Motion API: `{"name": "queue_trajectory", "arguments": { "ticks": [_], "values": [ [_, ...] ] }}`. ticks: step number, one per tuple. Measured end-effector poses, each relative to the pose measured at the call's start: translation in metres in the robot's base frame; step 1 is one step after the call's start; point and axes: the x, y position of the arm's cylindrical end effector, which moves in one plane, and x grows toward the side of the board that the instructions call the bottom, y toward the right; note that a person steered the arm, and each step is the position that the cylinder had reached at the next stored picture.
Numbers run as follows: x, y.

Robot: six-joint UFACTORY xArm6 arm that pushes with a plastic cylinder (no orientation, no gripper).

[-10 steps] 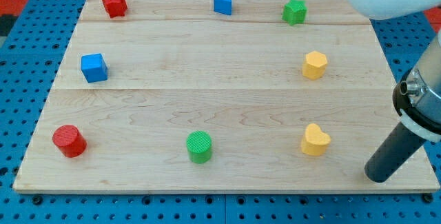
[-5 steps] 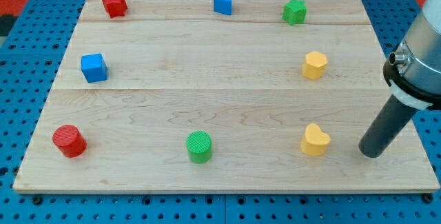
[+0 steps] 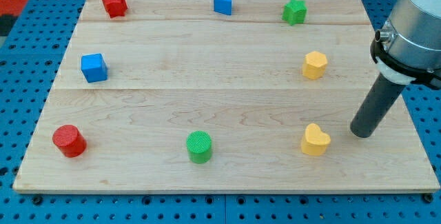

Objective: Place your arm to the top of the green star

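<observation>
The green star (image 3: 294, 11) lies near the view's top right of the wooden board (image 3: 220, 107), close to the board's top edge. My tip (image 3: 361, 131) rests on the board at the lower right, far below the star and to its right. It stands just right of the yellow heart (image 3: 315, 140), with a small gap between them. The dark rod rises from the tip up toward the view's right edge.
A yellow hexagon-like block (image 3: 315, 65) lies between the star and the heart. A blue block (image 3: 222, 2) and red star (image 3: 114, 4) sit along the top. A blue cube (image 3: 94, 67), red cylinder (image 3: 69, 140) and green cylinder (image 3: 200, 147) lie to the left.
My tip has moved up and a little to the left, from near the board's bottom right corner to beside the yellow heart. No block has moved.
</observation>
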Motion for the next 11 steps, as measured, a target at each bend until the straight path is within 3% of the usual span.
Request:
{"name": "queue_trajectory", "arguments": {
  "ticks": [1, 3, 4, 6, 8, 9, 11],
  "values": [
    [-0.017, 0.012],
    [-0.094, 0.088],
    [-0.108, 0.092],
    [-0.189, 0.109],
    [-0.311, 0.061],
    [-0.339, 0.030],
    [-0.338, -0.060]
  ]
}}
